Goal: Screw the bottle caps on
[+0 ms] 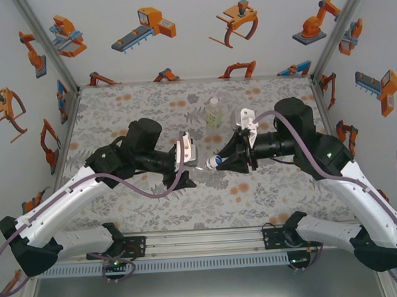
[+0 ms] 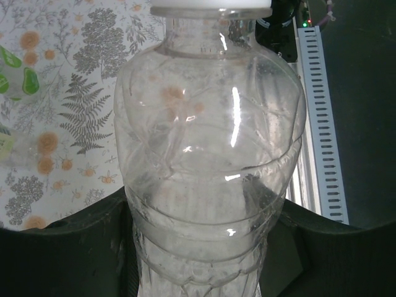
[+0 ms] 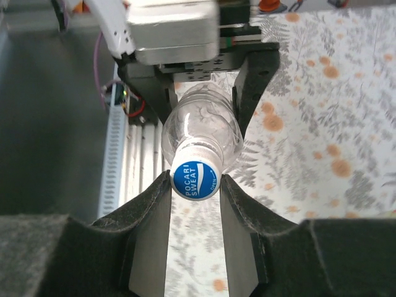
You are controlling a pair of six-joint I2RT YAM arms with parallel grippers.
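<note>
Grey floral-print tabletop, dotted with orange blotches; standing upright near the far middle, a slim yellow-green-labelled bottle.

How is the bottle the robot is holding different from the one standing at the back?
The held bottle lies sideways in the air, while the back bottle stands upright on the mat. The held bottle looks bare and see-through all over, while the back bottle wears a pale yellow-green label. Both are clear plastic.
</note>
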